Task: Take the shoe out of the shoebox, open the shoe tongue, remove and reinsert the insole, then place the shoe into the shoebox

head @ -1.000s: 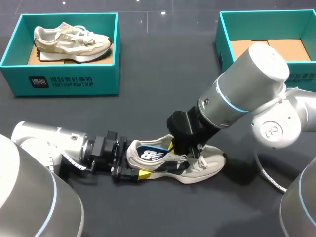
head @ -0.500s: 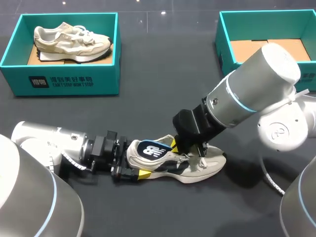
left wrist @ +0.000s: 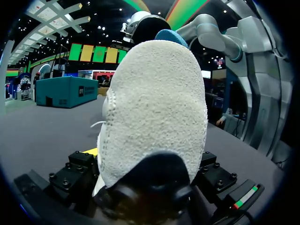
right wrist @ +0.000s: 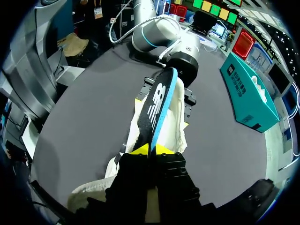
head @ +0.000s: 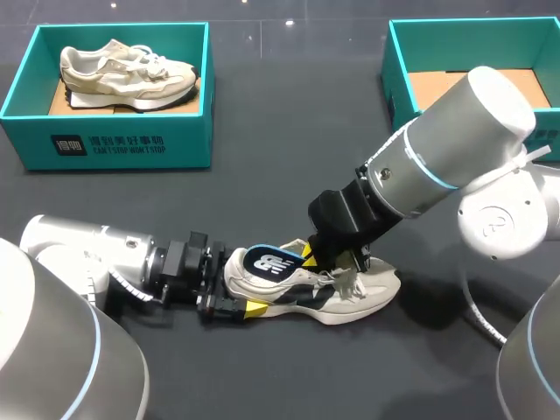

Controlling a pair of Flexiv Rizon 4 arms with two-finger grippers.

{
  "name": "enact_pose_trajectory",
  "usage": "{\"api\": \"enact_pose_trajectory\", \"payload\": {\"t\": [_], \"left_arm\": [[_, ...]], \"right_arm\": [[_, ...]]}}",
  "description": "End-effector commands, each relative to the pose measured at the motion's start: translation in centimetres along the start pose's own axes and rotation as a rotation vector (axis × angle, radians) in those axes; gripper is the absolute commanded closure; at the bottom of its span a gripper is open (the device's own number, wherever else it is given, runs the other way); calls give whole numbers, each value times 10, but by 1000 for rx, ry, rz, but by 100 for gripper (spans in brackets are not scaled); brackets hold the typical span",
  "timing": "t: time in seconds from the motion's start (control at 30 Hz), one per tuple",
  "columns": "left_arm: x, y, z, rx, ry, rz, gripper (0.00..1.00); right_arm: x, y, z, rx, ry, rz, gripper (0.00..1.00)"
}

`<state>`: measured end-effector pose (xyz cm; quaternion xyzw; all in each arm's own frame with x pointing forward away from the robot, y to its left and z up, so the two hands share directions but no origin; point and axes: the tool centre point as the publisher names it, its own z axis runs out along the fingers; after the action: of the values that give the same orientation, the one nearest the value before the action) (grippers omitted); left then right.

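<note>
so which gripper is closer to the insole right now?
Right. The right gripper is shut on the insole, above the shoe; the left gripper holds the shoe by its heel, behind the insole.

Silver-grey shells ringed in pale blue clad the left arm [head: 79,254] and right arm [head: 455,149]. Yellow fingertips [right wrist: 140,149] cap black, bolt-studded mounts.

Desk [head: 262,157]: dark charcoal, matte, plain top with no markings, and it fills most of the head view. A few small white light glints [head: 290,23] sit on the shiny tiled floor beyond the far edge, so lighting is overhead point sources. Soft diffuse shadow [head: 430,311] toward the near right. Both wrist views show the same flat grey surface, evenly lit.
</note>
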<state>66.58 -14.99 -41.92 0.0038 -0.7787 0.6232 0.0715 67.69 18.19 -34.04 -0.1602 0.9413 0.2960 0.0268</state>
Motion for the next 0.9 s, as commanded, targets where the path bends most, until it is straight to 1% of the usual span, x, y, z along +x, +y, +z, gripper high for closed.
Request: {"api": "enact_pose_trajectory", "payload": {"t": [0.03, 0.23, 0.43, 0.53, 0.57, 0.8, 0.83, 0.9], "left_arm": [[0, 0, 0, -1, -2, 0, 100], [0, 0, 0, -1, -2, 0, 100], [0, 0, 0, -1, -2, 0, 100], [0, 0, 0, -1, -2, 0, 100], [0, 0, 0, -1, -2, 0, 100], [0, 0, 0, -1, -2, 0, 100], [0, 0, 0, -1, -2, 0, 100], [0, 0, 0, -1, -2, 0, 100]], "right_arm": [[-14, 18, 5, 51, 41, -9, 100], [-19, 31, 5, 70, 76, -25, 100], [-21, 40, 10, 88, 128, 8, 100], [-23, 45, 12, 116, 153, 40, 100], [-23, 47, 12, 156, 170, 78, 100], [-24, 51, 12, 157, 174, 101, 100], [-24, 52, 12, 159, 176, 107, 98], [-24, 52, 13, 166, 181, 128, 69]]}}
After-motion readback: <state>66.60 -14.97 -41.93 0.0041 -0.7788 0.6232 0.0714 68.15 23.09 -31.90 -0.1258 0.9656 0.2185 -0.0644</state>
